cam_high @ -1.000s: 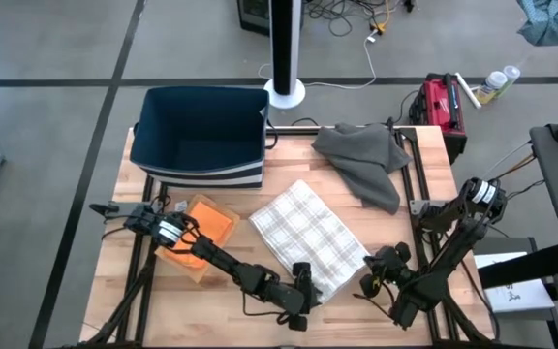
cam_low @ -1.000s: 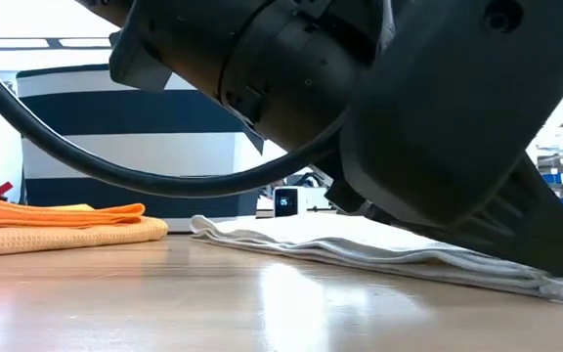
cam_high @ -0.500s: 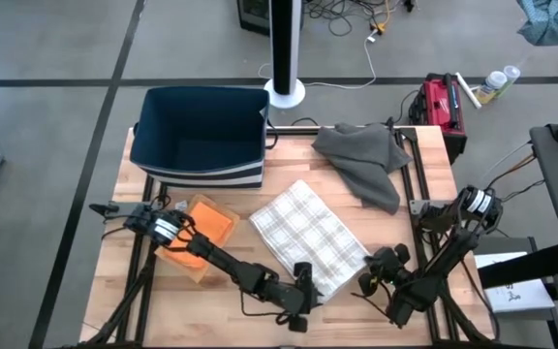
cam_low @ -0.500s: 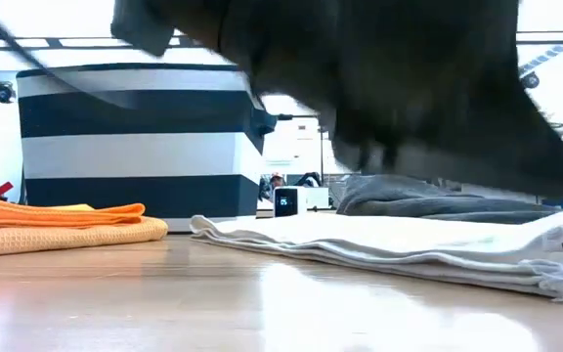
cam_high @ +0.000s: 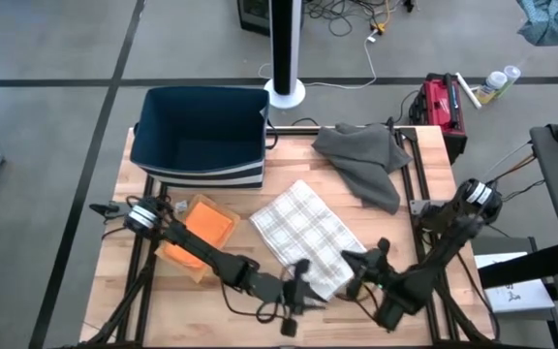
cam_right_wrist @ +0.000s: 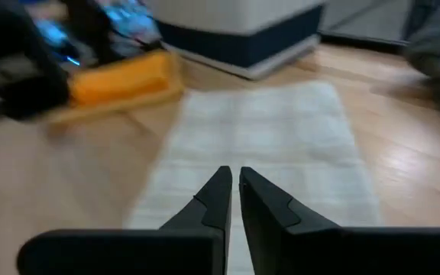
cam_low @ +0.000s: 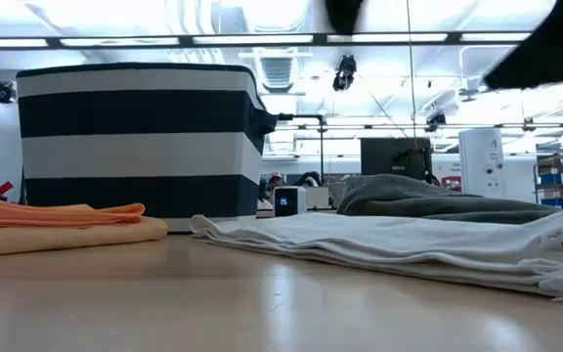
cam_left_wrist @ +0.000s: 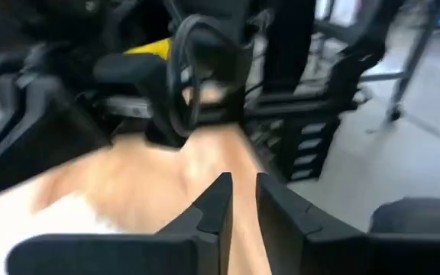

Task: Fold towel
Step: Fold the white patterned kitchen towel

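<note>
The white checked towel (cam_high: 308, 236) lies folded flat in the middle of the table and also shows in the low view (cam_low: 409, 244) and the right wrist view (cam_right_wrist: 266, 145). My left gripper (cam_high: 303, 281) hovers above the towel's near edge; its fingers (cam_left_wrist: 239, 195) stand almost together, nothing between them. My right gripper (cam_high: 352, 262) hangs over the towel's near right corner, pointing across it toward the far left; it is shut (cam_right_wrist: 233, 187) and bare.
A folded orange towel (cam_high: 201, 233) lies left of the white one. A navy-and-white striped basket (cam_high: 201, 131) stands at the far left. A crumpled grey towel (cam_high: 366, 160) lies at the far right. Bare wood (cam_high: 221, 310) shows along the near edge.
My left gripper has risen off the table near the towel's near edge; in the low view the arm that filled the picture has lifted out of it. My right gripper has swung toward the towel and turned. The towel has stayed flat where it was.
</note>
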Controlling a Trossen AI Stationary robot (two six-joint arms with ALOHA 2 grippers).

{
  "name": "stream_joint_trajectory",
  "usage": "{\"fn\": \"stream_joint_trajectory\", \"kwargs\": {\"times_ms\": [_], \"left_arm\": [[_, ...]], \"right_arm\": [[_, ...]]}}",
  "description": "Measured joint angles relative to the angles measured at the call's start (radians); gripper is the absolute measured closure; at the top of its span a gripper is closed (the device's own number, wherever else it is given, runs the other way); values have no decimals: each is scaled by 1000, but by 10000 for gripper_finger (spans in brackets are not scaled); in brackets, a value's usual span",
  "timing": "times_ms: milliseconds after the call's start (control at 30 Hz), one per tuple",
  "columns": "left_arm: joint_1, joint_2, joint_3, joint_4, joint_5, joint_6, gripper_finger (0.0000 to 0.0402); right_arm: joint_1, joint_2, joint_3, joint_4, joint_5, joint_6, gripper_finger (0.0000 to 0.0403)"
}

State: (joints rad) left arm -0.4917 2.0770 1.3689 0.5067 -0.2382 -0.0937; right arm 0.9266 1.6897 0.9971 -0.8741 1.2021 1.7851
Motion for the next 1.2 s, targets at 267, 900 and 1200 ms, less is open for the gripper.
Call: {"fn": "stream_joint_trajectory", "kwargs": {"times_ms": [267, 900, 1200], "left_arm": [[-3, -297, -421, 54, -212, -148, 381], [4, -811, -818, 58, -251, -178, 397], [4, -838, -792, 58, -251, -178, 388]], "right_arm": [[-65, -32, -92, 9, -31, -98, 387], [-281, -218, -119, 508, -325, -1080, 401], [-397, -269, -132, 742, -452, -1366, 401]]}}
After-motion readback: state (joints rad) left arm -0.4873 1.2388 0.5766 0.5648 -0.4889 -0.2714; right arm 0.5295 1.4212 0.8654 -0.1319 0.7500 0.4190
